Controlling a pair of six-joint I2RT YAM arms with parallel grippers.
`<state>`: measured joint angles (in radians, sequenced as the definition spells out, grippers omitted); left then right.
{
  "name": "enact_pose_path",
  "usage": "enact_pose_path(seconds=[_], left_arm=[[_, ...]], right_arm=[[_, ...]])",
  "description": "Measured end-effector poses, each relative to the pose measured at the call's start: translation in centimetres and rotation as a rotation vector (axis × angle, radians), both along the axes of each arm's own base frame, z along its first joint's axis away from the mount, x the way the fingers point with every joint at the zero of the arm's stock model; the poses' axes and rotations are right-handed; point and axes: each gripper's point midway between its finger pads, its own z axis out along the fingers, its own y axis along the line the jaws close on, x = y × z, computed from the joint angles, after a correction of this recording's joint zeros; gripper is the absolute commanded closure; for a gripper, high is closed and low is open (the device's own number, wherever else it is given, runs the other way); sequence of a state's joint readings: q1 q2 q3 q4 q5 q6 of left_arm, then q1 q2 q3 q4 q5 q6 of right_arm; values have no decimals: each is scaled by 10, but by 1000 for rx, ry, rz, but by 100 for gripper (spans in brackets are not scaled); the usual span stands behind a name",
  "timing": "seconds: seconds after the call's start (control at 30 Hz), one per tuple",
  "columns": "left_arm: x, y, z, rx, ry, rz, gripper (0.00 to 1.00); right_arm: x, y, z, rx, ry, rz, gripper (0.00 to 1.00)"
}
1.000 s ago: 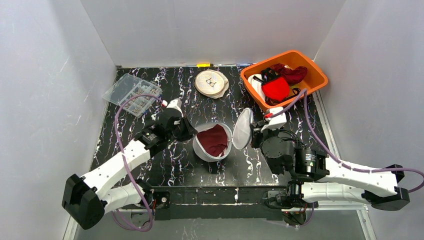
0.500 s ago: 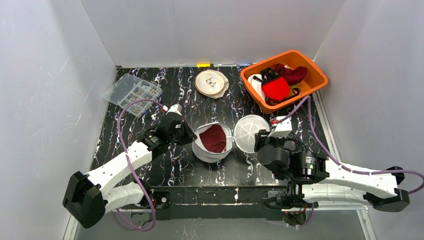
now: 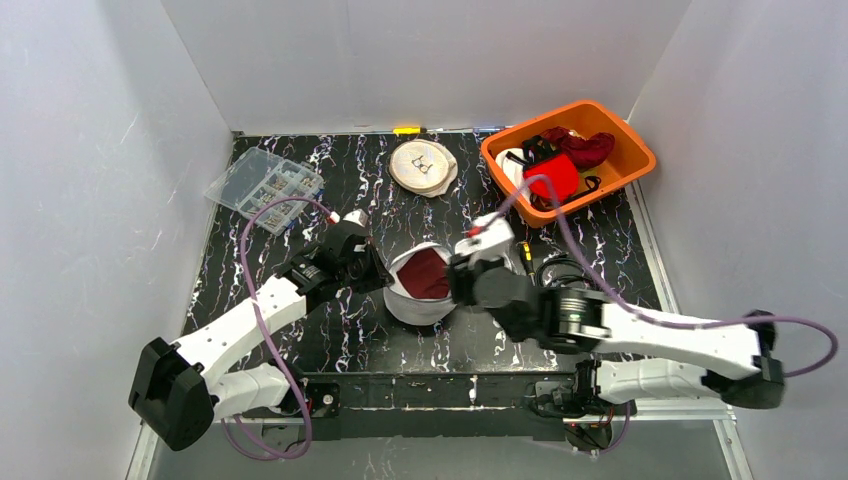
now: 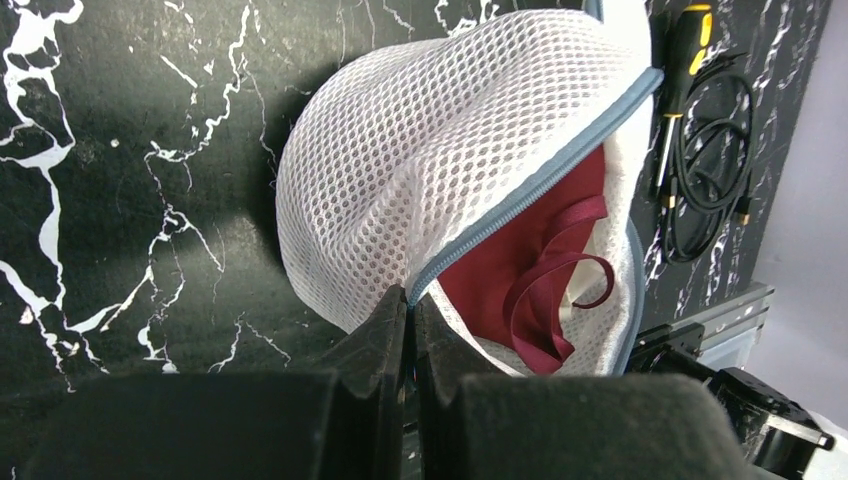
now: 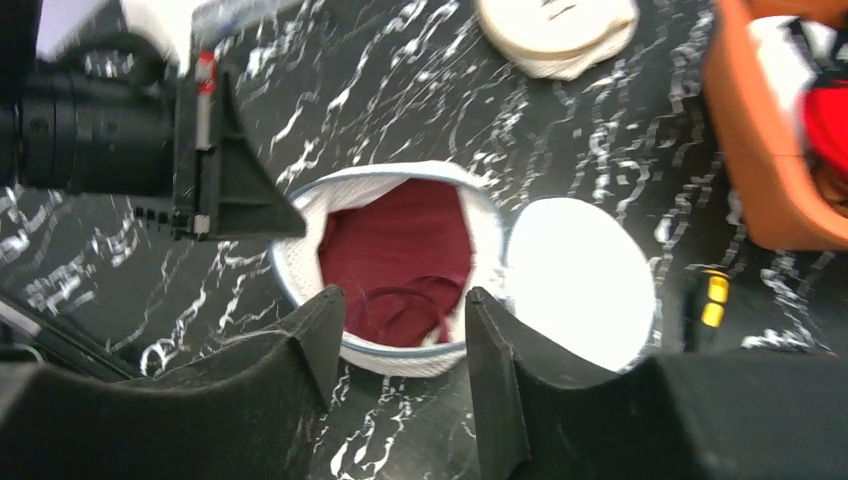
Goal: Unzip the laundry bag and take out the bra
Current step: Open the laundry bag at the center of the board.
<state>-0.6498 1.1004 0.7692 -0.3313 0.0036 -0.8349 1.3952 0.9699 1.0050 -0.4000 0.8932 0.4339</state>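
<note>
To the left of the laundry bag, my left claw is clenched on the bag's near-left rim, pinching the white mesh just where the grey zip edge runs. I judge that grip is there as an anchor: it holds the soft bag's rim up above the table and keeps the mouth tipped up and gaping, so the bag should not drag along when something is pulled out of it.

Inside the bag, the bra lies as a dark red bundle filling the opening, with a loop of strap showing near the lower rim. The zip looks fully run round, so I take the unzipping as done and the removal as the step in hand.

Above the bag, my right claw hangs released, fingers spread with nothing between them. The bra sits below it and between the two fingertips in the wrist view, not yet touched as far as I can tell.

To the right of the bag, the round white flap lies thrown open flat on the table, clear of the mouth. A screwdriver lies just beyond the flap.
</note>
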Motion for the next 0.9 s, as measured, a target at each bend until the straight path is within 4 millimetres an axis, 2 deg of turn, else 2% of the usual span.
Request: enact_pose_path(seconds=[0.1,0.2,0.27,0.4,0.57,0.77,0.9], left_arm=[[-5,1,-6,22,37,-16,100],[-11,3,-10,39,61,-34,100],[-14,4,-12,47,70,-46,100],[-18,5,-11,56,76,-69,100],[-20,3,-7,47,69,-95,100],[-23,-3,-4,18,64,-130,100],[-29,-4,-11,7,77,-153,100]], right_arm=[[1,46,-38,-80,36,75,47],[8,67,-80,-138,104,130,48],[21,68,-98,-152,146,131,50],[40,69,-114,-144,198,133,52],[22,77,-136,-161,251,245,54],[-9,56,-185,-238,348,325,52],[-23,51,-190,-236,369,367,48]])
